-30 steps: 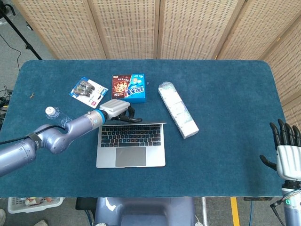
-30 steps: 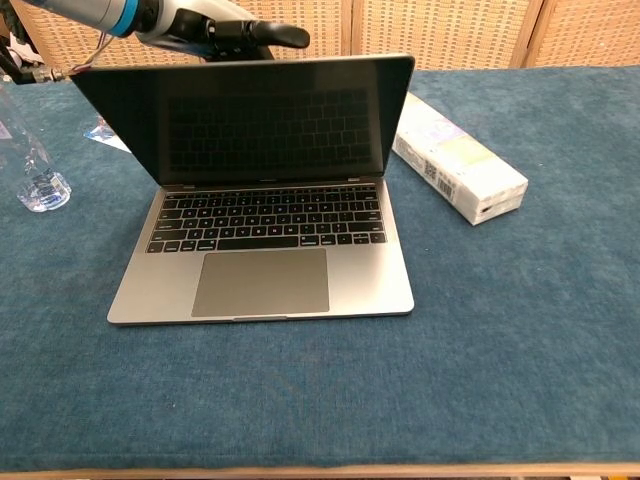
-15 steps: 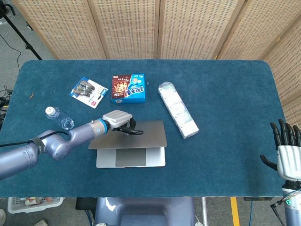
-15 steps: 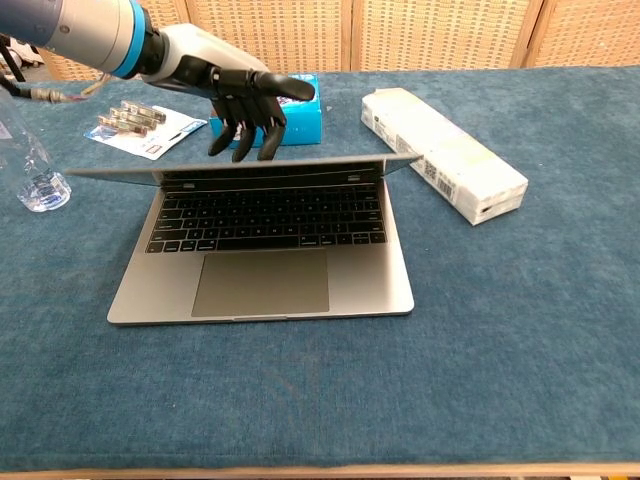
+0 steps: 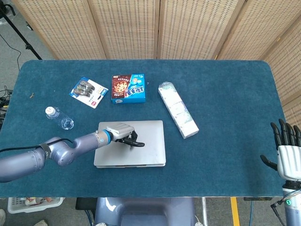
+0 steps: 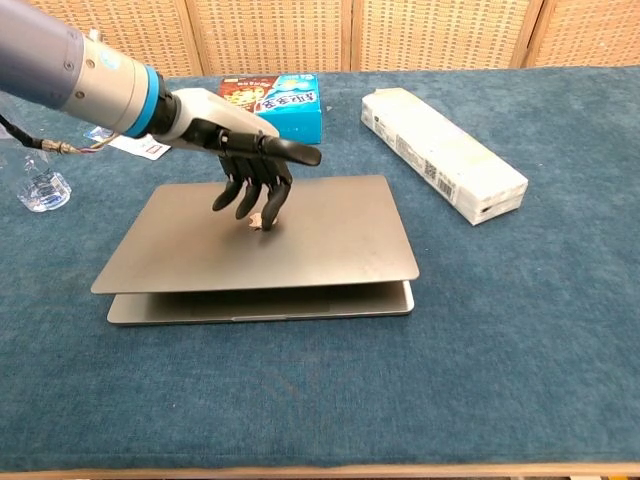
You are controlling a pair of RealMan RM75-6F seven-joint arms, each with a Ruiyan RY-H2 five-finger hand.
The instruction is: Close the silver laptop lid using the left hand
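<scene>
Fingertips of the left hand point(image 6: 250, 170) point down onto the top of the silver laptop lid point(image 6: 300, 235), slightly fanned and holding nothing, the thumb stuck out sideways over the lid; contact looks likely in the chest view but cannot be confirmed. The lid lies directly beneath those fingers, nearly flat, with a thin wedge of gap remaining above the base along the front edge, so what is left appears to be a short straight push downward. The laptop sits toward the near, left part of the blue table point(image 5: 225, 103), its long side running across the robot's front. Left of the laptop stands a clear water bottle point(image 5: 59, 117); beyond the laptop's left corner lies a snack packet point(image 5: 88, 92), and straight beyond it a cookie box point(image 5: 128, 88). Right of the laptop, a long white wrapped pack point(image 5: 177, 109) lies at a slant, apart from the lid. None of these sits in the lid's path. Far right of the laptop, at the table's edge, the right hand point(image 5: 286, 150) is held about level, fingers spread and holding nothing, much farther from the lid than the left.
</scene>
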